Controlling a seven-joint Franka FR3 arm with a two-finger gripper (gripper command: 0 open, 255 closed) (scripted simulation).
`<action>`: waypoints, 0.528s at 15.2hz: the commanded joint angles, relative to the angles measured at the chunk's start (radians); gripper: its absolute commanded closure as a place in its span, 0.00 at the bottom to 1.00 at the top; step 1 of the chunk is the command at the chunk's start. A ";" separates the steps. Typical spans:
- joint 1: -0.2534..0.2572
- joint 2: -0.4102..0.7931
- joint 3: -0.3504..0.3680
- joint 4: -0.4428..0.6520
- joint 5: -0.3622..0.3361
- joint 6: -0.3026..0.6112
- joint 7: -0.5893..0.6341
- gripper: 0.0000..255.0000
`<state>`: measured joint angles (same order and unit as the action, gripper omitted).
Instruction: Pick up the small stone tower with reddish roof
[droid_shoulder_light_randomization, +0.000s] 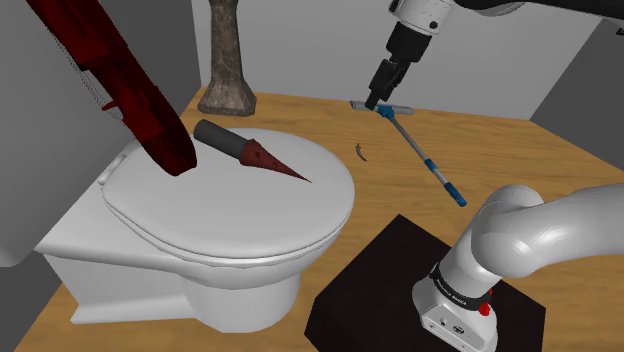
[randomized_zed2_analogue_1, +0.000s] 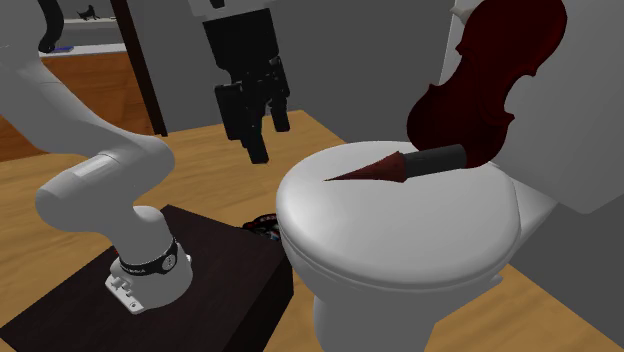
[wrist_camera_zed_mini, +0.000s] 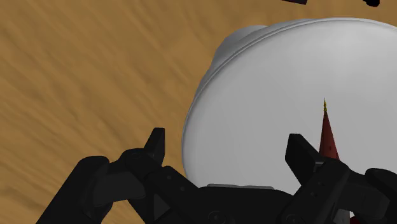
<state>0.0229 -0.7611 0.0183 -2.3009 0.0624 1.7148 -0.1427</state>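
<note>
Black two-finger gripper (wrist_camera_zed_mini: 226, 141) is hovering with fingers spread, grasping nothing. Below it and off to one side, the small dark-grey cylindrical tower with reddish cone roof (droid_shoulder_light_randomization: 245, 148) is lying sideways on the white toilet lid (droid_shoulder_light_randomization: 240, 215).

The floor (droid_shoulder_light_randomization: 500, 150) showed streaky wood grain with a matt finish. The toilet lid (droid_shoulder_light_randomization: 230, 215) looked smooth, white and softly shiny, as did the arm (droid_shoulder_light_randomization: 540, 235). The tower (droid_shoulder_light_randomization: 238, 144) had a dull grey body and a mottled reddish roof. The violin (droid_shoulder_light_randomization: 130, 85) was dark red and faintly glossy. The gripper (wrist_camera_zed_mini: 226, 140) was matt black. The column (droid_shoulder_light_randomization: 228, 60) looked rough and stony.
</note>
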 joint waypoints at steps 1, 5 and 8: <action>0.000 0.000 0.000 0.000 0.000 0.000 0.000 0.00; 0.023 0.091 0.058 0.014 0.039 0.079 0.058 0.00; 0.038 0.168 0.101 0.038 0.061 0.136 0.100 0.00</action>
<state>0.0570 -0.6184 0.1082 -2.2679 0.1170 1.8286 -0.0535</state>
